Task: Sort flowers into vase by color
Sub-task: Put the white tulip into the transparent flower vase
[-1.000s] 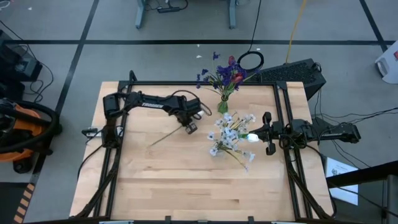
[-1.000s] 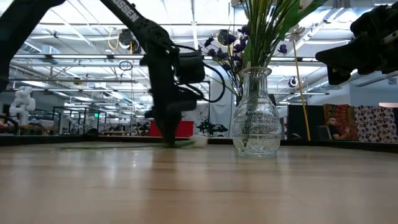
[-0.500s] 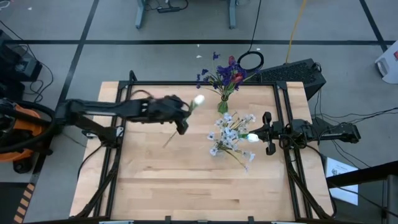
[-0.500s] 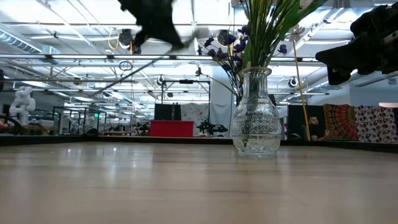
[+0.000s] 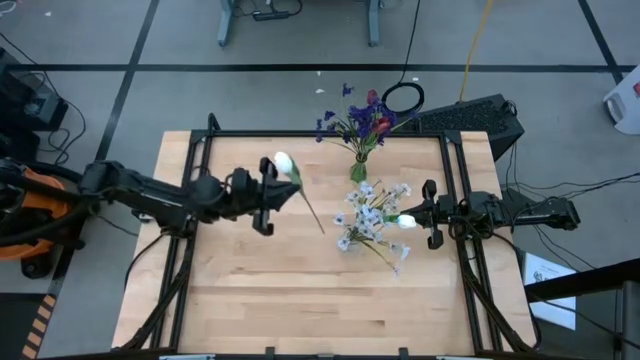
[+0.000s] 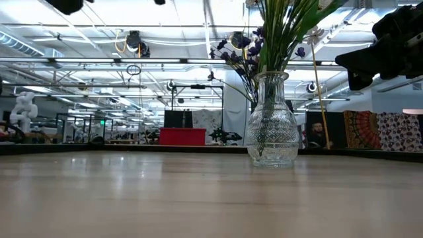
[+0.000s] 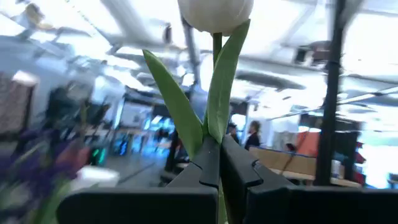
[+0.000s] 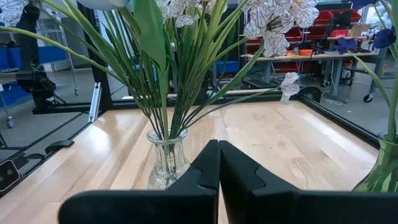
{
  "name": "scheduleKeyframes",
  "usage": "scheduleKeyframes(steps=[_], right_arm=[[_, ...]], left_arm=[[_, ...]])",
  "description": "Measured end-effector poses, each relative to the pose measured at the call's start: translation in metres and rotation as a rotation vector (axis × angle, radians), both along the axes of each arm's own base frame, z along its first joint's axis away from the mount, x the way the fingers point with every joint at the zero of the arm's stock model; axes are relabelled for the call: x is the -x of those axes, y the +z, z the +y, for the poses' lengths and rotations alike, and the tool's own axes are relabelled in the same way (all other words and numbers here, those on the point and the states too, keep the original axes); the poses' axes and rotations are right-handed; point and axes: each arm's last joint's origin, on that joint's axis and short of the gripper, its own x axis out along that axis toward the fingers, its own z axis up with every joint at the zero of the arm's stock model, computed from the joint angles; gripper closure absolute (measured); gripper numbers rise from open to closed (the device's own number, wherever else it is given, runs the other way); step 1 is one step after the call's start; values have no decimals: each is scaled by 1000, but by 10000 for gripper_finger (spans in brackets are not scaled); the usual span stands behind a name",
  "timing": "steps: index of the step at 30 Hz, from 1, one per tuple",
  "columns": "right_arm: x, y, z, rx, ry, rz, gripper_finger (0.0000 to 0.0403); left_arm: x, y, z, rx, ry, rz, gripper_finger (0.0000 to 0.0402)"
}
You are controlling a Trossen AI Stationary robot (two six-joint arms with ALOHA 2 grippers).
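My left gripper is high over the table's left middle, shut on a white tulip; its bud points to the far side and its long stem trails toward the near right. In the left wrist view the bud stands above the fingers. A glass vase of white blossom sprays stands on the table right of centre, also in the low view. A second vase near the far edge holds purple-blue sprays and a dark red bud. My right gripper is shut beside the white vase. My left gripper pinches the tulip's stem between its two fingers, where two green leaves branch off below the bud. The fingers reach level from the table's left, across the stem. The flower is lifted clear of the table, with the long stem slanting away from the fingers.
A black frame rail borders the table's far and side edges. A dark keyboard and a ring lie beyond the far right corner. Bare wood covers the near half. People show far off in the room.
My left gripper has risen from the table with the white tulip and drawn back toward the left edge. The flower is lifted clear and has swung about: its stem pointed near left, now near right, and the bud has moved left.
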Motion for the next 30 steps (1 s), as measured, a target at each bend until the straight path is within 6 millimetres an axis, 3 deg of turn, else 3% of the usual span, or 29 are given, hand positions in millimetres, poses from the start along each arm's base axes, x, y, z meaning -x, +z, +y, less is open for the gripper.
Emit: scheduleKeyframes(steps=[9, 13, 30], right_arm=[[0, 0, 0, 0, 0, 0, 403], [0, 0, 0, 0, 0, 0, 403], [0, 0, 0, 0, 0, 0, 403]], left_arm=[[-46, -14, -11, -153, -33, -15, 401], [-57, -16, -12, -152, -24, -69, 401], [-92, -68, -17, -167, -43, 132, 385]])
